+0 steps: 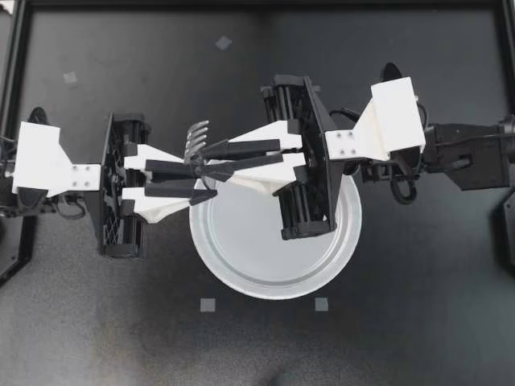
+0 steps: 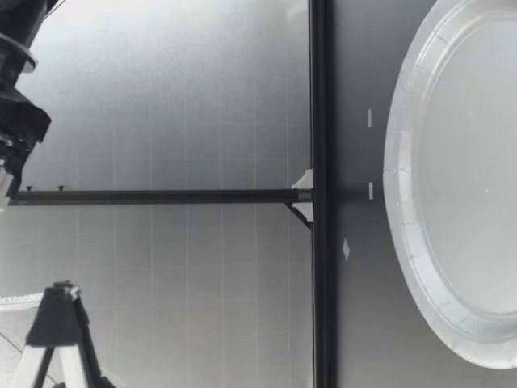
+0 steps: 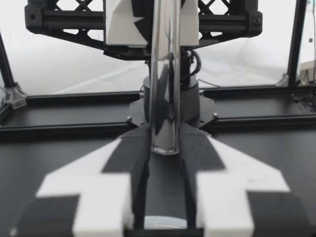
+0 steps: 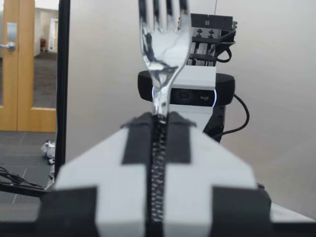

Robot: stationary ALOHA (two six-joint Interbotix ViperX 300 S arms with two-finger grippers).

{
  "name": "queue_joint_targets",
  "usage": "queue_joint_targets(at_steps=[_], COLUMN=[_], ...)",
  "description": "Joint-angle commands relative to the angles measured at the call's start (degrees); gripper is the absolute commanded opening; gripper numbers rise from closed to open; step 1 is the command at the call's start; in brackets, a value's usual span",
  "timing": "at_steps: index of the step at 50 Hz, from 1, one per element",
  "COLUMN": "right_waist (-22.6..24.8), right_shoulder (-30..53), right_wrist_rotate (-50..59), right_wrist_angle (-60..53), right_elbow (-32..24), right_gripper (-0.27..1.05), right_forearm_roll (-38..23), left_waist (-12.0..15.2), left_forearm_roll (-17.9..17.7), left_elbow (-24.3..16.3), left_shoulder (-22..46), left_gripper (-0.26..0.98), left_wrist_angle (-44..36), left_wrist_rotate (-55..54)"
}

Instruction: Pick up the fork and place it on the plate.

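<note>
Two arms meet tip to tip above the table [image 1: 161,338]. The left arm comes in level from its side with its fingers pointing across. The right arm reaches past the middle, and its wrist and tool body hang over the plate [image 1: 257,261].

The plate lies flat on the table, partly covered in the top view by the right tool's body. In the low view it is the thing nearest the camera, and no tool shows down at its level.

The right tool [image 1: 201,158] is pressed together on the fork [image 1: 195,137], pinching its neck. In the right wrist view the tines stand clear beyond the tips. The left tool [image 1: 217,182] is narrowed onto the other end. In the left wrist view its pads [image 3: 190,148] touch the handle's rounded end from both sides. The fork is thus held in the air by both tools, with its tines just outside the plate's rim on the left arm's side.

Small tape squares [image 1: 208,304] lie on the table near the plate.
</note>
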Motion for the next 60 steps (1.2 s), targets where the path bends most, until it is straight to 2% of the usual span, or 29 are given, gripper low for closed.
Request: queue_joint_targets(at_steps=[1,4,8,13,20,24,27,35,42,45,52,60], right_waist=[-0.18,-0.26,-0.26,-0.26,-0.88,-1.14,-1.14,-0.62,-0.35,-0.35,-0.35,-0.44], right_shoulder=[-1.14,-1.76,-2.11,-2.2,-3.87,-6.24,-8.26,-13.71,-15.38,-15.38,-14.15,-13.8], right_wrist_rotate=[-0.26,-0.35,-0.18,-0.44,-0.62,-0.44,-0.44,0.53,1.58,1.67,1.76,1.76], right_wrist_angle=[-0.35,-0.79,-0.62,0.62,6.24,10.28,13.45,20.48,20.74,20.74,20.65,20.57], right_elbow=[-0.53,0.09,0.35,0.62,2.29,4.92,7.21,13.8,17.58,18.37,18.46,18.63], right_gripper=[0.15,0.3,0.58,0.78,0.76,0.76,0.76,0.76,0.76,0.76,0.76,0.76], right_forearm_roll=[0.26,0.26,0.7,1.93,2.81,3.52,5.01,10.11,12.22,12.66,12.83,13.27], left_waist=[0.0,0.0,-0.09,-0.53,-1.49,-1.67,-1.67,-1.67,-2.02,-2.46,-2.9,-2.9], left_forearm_roll=[0.09,0.09,0.09,0.09,0.0,-0.53,-1.49,-4.83,-6.33,-6.24,-6.24,-5.27], left_elbow=[-1.32,-1.23,-1.05,-0.88,-0.09,1.05,1.85,3.6,6.68,8.17,12.04,11.95], left_shoulder=[-0.44,-0.53,-0.88,-1.41,-3.16,-5.01,-6.68,-11.25,-13.97,-14.5,-14.15,-12.48], left_gripper=[0.01,0.01,0.01,0.01,0.01,0.01,0.01,0.01,0.01,0.01,0.01,0.01], left_wrist_angle=[-0.26,-0.26,-0.18,-0.18,2.37,9.05,16.61,46.67,62.93,64.95,63.98,63.28], left_wrist_rotate=[-0.09,-0.18,-0.26,-0.53,-0.88,-2.72,-5.27,-17.4,-29.18,-32.34,-34.1,-33.93])
